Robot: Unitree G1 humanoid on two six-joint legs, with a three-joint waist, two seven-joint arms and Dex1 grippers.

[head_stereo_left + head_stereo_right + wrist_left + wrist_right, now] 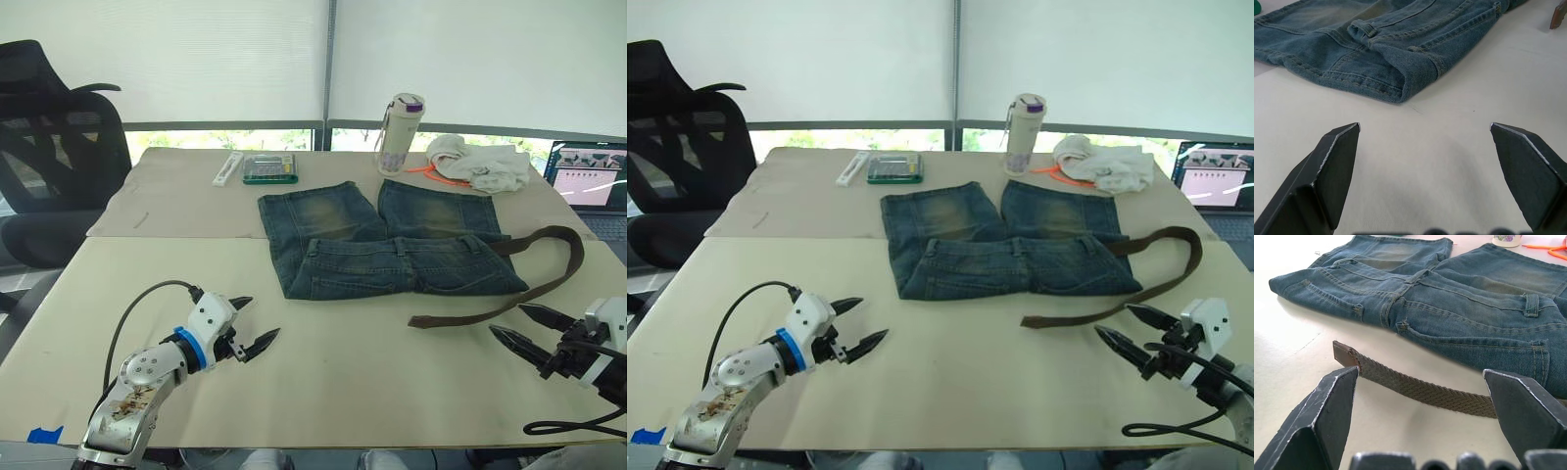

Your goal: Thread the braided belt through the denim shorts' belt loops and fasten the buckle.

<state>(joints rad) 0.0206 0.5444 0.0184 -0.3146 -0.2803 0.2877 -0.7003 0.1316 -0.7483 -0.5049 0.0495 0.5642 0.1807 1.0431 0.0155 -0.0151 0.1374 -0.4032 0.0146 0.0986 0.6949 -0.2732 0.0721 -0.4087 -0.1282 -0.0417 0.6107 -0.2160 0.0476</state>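
An office, by what surrounds my bench (323, 392): a black mesh swivel chair (49, 147) at ten o'clock, an open laptop (588, 176) at two o'clock, a green case with a clear lid at twelve, roller blinds (196, 59) over the windows behind.

Head stereo pair: high, facing down over worktop (323, 372) | wrist cams: low, close | shared: denim shorts (392, 250), braided belt (1415, 387)

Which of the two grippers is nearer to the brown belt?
The right gripper: it is open just beside the braided belt near its free end. The left gripper is open at the near left of the table.
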